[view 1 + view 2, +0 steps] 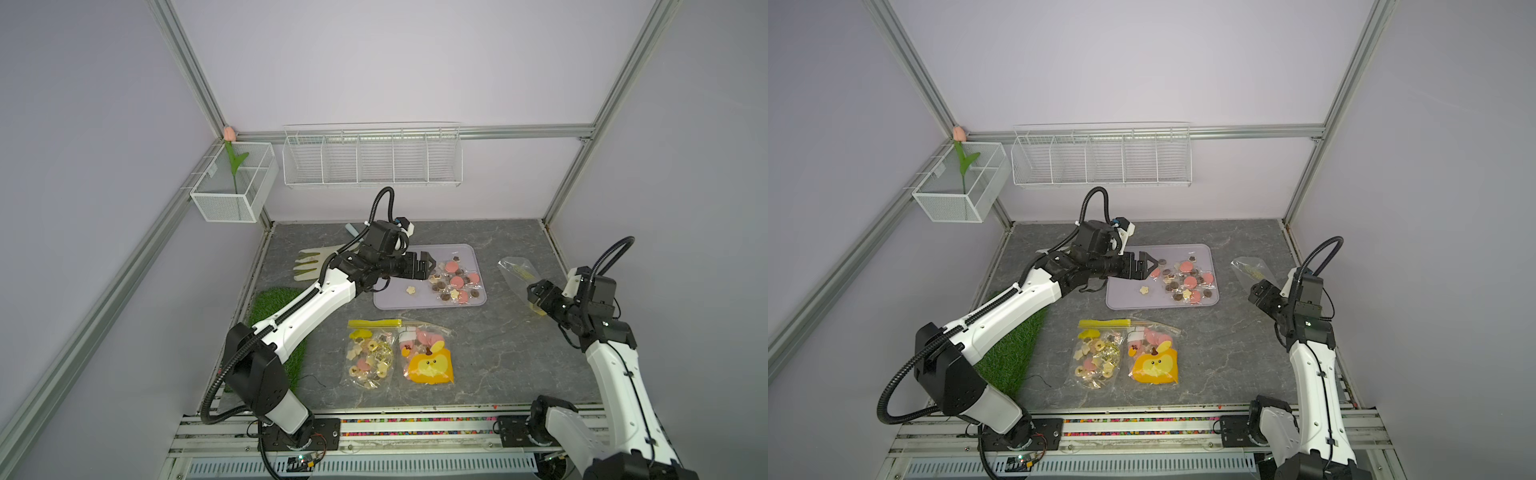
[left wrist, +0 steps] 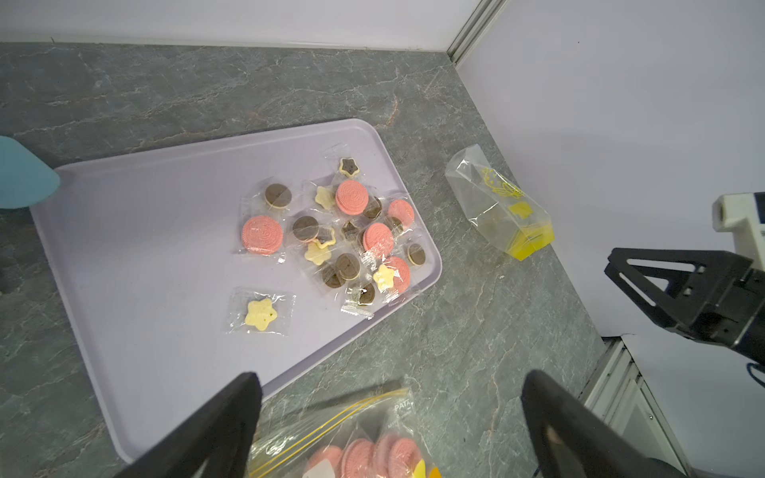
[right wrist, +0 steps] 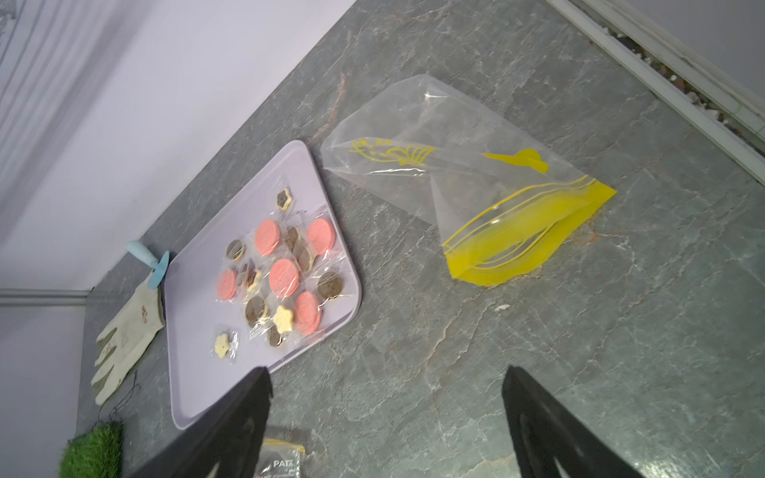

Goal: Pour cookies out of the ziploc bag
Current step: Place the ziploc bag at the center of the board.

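Wide-spread left jaws, gripping nothing, level above the 9 o'clock half of a smooth lilac tray, on a left arm stretched low toward 2 o'clock. Right jaws wide apart and empty, aimed toward 10 o'clock over the grey marbled table, near a limp, empty clear bag with a yellow zip strip at 3 o'clock of the tray. Wrapped cookies, pink discs, cream stars, dark rounds, heaped on the tray's 3 o'clock half

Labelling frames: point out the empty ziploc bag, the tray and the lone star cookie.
empty ziploc bag (image 3: 525, 225): right wrist view, yellow band
tray (image 2: 145, 231): left wrist view, bare floor
lone star cookie (image 2: 259, 314): left wrist view, centre
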